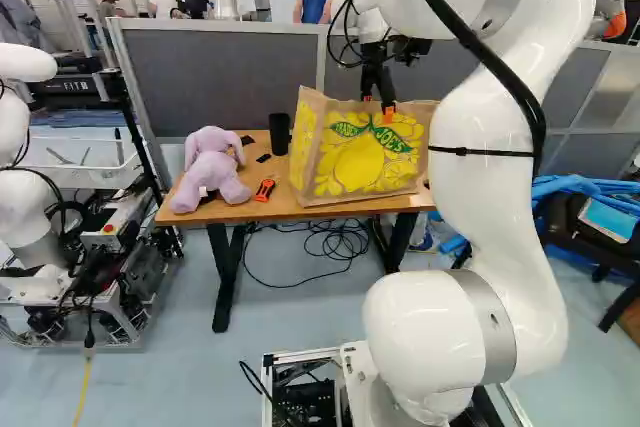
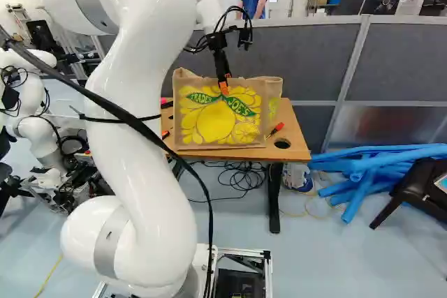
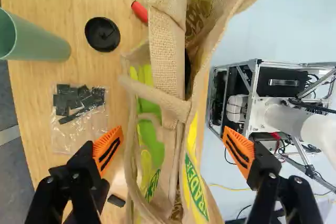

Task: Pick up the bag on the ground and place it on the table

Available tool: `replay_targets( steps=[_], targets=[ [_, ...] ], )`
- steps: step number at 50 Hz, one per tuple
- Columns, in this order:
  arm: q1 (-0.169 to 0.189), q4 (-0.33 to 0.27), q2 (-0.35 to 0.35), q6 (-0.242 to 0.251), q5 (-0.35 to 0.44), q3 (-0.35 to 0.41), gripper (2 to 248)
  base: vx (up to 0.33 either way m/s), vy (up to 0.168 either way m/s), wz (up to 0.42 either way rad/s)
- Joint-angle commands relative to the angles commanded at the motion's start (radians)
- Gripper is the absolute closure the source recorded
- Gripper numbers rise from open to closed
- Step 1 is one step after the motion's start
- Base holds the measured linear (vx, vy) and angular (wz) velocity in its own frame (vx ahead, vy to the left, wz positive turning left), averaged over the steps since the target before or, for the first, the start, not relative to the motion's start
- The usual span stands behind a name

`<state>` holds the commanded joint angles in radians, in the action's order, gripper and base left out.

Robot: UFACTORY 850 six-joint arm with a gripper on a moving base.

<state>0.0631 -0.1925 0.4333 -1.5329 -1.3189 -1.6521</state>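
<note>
The tan jute bag (image 1: 360, 159) with yellow and green print stands upright on the wooden table (image 2: 299, 143). My gripper (image 1: 378, 107) is at the bag's top edge, seen also in the right base view. In the wrist view the gripper (image 3: 172, 142) has its fingers spread wide, one to each side of the bag (image 3: 167, 72). Its handles and top edges lie between and ahead of the orange pads, which do not close on them. The table top (image 3: 31, 98) shows beside the bag.
On the table are a purple plush toy (image 1: 212, 169), a dark cup (image 1: 279, 134), an orange-and-black tool (image 1: 264, 190), a black lid (image 3: 102, 34) and a packet of black pieces (image 3: 79, 103). Behind runs a grey partition (image 2: 307, 57). Another robot (image 1: 25, 207) stands left; blue tubes (image 2: 377, 162) lie right.
</note>
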Motion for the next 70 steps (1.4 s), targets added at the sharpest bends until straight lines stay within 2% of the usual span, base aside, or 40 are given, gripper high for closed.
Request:
replay_targets(
  steps=[49, 70],
  targets=[
    [0.0, 0.0, -0.114, 0.0, 0.0, -0.026, 3, 0.0, 0.0, 0.0],
    [0.0, 0.0, -0.116, 0.0, 0.0, -0.027, 3, 0.0, 0.0, 0.0]
  ],
)
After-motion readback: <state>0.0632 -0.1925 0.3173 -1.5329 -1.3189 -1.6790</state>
